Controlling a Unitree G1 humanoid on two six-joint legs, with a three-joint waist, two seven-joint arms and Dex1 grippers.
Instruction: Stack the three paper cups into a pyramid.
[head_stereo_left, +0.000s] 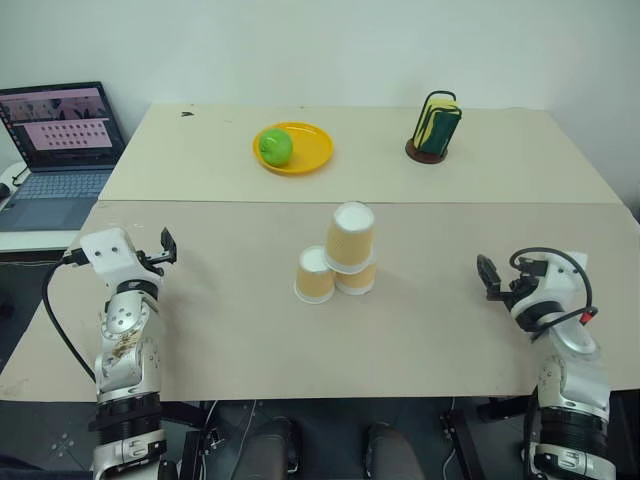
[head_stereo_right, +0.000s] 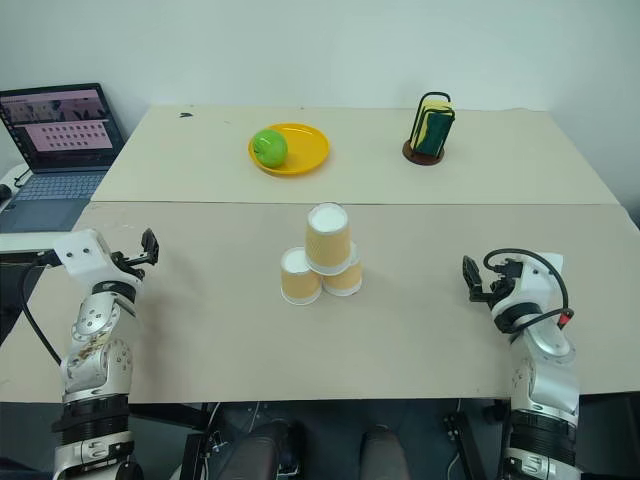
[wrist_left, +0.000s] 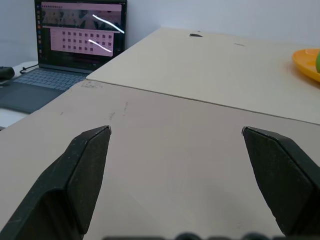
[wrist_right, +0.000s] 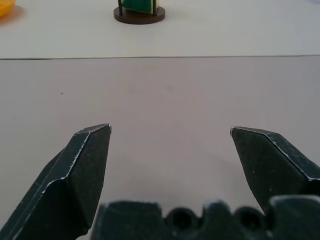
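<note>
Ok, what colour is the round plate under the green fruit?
Yellow-orange plate, seen best in the left eye view.

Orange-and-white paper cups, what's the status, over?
Left end effector open, empty; right end effector open, empty. Three orange-and-white paper cups stand as a pyramid, two below, one on top. Both end effectors out to the sides, nothing in the way.
</note>
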